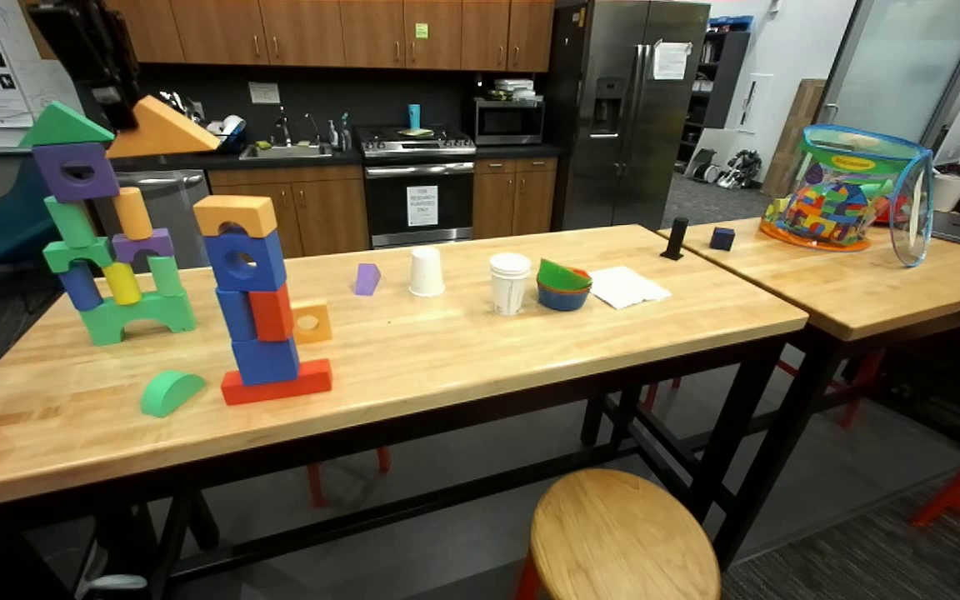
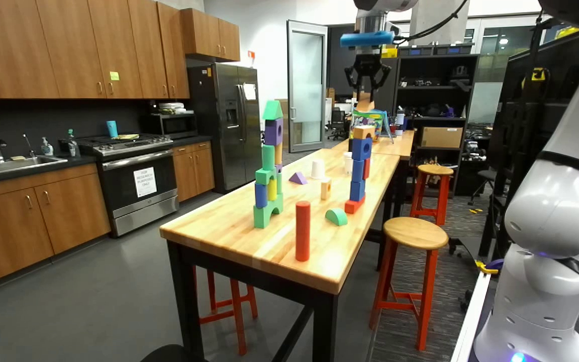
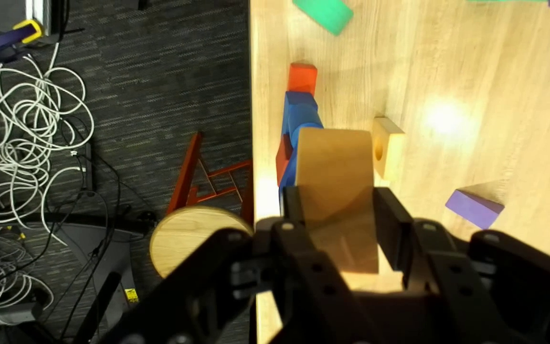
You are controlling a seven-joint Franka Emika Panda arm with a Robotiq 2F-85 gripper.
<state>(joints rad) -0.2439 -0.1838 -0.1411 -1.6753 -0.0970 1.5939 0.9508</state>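
Currently the gripper (image 3: 339, 205) is clamping an orange triangular block (image 1: 160, 133) — holding it higher than the right-hand blue-and-red tower (image 2: 358, 169) — while a green-topped stack (image 2: 268, 158) is standing left.

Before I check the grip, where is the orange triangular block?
The orange triangular block is at upper left in an exterior view, clamped in the gripper, appearing just right of the green triangular block.
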